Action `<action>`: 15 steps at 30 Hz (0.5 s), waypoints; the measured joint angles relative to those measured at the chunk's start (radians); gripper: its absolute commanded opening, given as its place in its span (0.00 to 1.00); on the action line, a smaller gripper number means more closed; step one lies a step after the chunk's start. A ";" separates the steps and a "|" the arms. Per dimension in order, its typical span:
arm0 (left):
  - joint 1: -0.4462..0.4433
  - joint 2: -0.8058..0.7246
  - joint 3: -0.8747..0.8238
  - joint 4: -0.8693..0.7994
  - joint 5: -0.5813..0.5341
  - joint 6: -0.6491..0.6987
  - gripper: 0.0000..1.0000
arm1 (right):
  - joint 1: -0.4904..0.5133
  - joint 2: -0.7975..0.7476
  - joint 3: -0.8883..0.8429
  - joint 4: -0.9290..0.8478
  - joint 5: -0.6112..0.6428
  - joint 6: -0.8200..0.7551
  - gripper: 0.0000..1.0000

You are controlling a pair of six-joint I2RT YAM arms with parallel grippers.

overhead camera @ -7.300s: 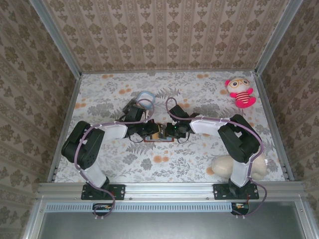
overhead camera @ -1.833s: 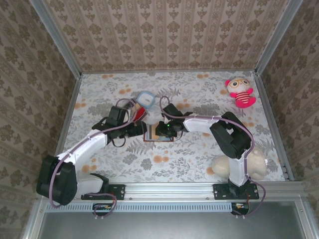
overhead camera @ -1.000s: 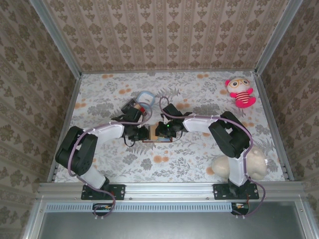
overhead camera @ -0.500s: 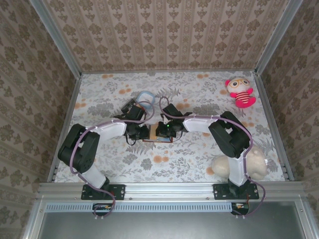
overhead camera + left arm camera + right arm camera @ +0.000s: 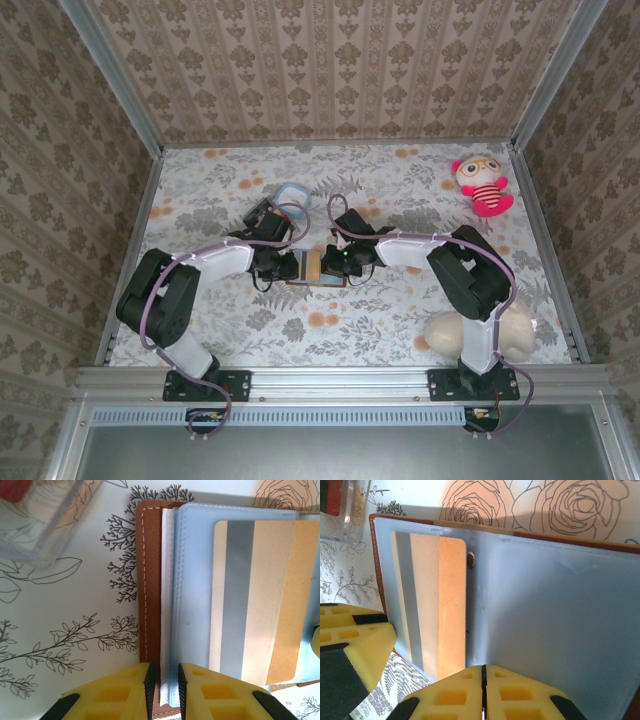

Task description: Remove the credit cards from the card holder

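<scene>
Card holder (image 5: 312, 266) open mid-tabletop (image 5: 400, 310); we're on it from both sides
Our left hand (image 5: 165, 674) is part open over the edge of its blue inner leaf (image 5: 192, 580); our right hand (image 5: 483, 670) sits closed, fingers together, beside the gold card (image 5: 437, 605)

Card holder (image 5: 555, 610): a brown bifold with pale stitching and light blue inner faces, lying open and flat near the middle of the flowered table (image 5: 400, 310).
Card holder's edge: a thin blue leaf is lifting slightly off the brown cover.
Card (image 5: 260, 595): tan-gold with a silver stripe, lying flat against one blue face, its rounded corners showing.
</scene>
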 measured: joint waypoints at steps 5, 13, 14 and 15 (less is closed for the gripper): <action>-0.005 -0.060 0.000 -0.013 -0.018 0.007 0.25 | -0.004 -0.001 0.000 0.004 -0.004 0.002 0.24; -0.006 -0.092 0.037 0.036 0.020 0.006 0.20 | -0.020 -0.001 -0.001 0.046 -0.031 0.031 0.27; -0.006 -0.077 0.045 0.043 0.024 0.006 0.19 | -0.021 -0.001 -0.001 0.052 -0.032 0.033 0.27; -0.007 -0.060 0.054 0.048 0.028 0.006 0.18 | -0.022 -0.001 -0.002 0.055 -0.032 0.036 0.27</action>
